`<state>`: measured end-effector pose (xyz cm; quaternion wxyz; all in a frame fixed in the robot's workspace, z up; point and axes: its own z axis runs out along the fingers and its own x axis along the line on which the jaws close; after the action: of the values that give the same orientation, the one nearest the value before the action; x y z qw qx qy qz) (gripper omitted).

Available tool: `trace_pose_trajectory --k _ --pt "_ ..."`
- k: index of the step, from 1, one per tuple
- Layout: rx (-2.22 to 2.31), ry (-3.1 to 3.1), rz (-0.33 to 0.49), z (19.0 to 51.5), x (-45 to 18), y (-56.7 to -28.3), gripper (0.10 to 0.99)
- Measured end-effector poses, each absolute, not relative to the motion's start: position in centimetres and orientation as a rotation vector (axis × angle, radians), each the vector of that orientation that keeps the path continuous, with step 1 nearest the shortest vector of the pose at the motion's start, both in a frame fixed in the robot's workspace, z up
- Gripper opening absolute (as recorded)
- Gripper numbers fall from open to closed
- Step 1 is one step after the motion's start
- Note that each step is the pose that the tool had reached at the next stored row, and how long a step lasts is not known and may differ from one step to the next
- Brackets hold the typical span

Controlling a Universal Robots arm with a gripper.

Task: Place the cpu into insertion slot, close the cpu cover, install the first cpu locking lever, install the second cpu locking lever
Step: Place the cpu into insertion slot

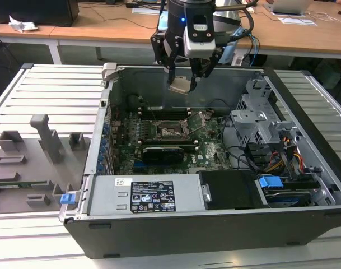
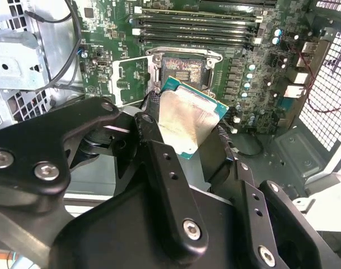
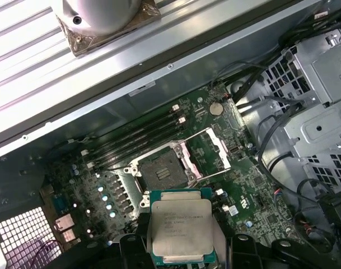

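Ext view: gripper [image 1: 184, 84] is pinching cpu [image 1: 180, 86], hanging above case [image 1: 226, 92], well clear of board [image 1: 212, 148].
2nd wrist: fingers [image 2: 152, 112] are pressing cpu's opposite edges; cover [image 2: 128, 78] is lying swung open beside slot [image 2: 181, 70].
1st wrist: slot's rim is sitting uncovered w/ cpu apart from it.

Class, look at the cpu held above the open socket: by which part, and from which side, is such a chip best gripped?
Probably by two opposite edges, coming from the metal-top side, as the gripper holds the cpu now. It is thin, flat and square, so only its edges offer parallel faces, and the underside stays free to meet the insertion slot.
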<state>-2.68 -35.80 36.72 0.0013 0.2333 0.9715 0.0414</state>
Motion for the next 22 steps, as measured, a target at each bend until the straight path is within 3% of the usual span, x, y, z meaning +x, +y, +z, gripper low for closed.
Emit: trace_pose_trajectory --k 22 --pt "0.853 3.013 0.119 36.7 -2.68 -35.8 0.525"
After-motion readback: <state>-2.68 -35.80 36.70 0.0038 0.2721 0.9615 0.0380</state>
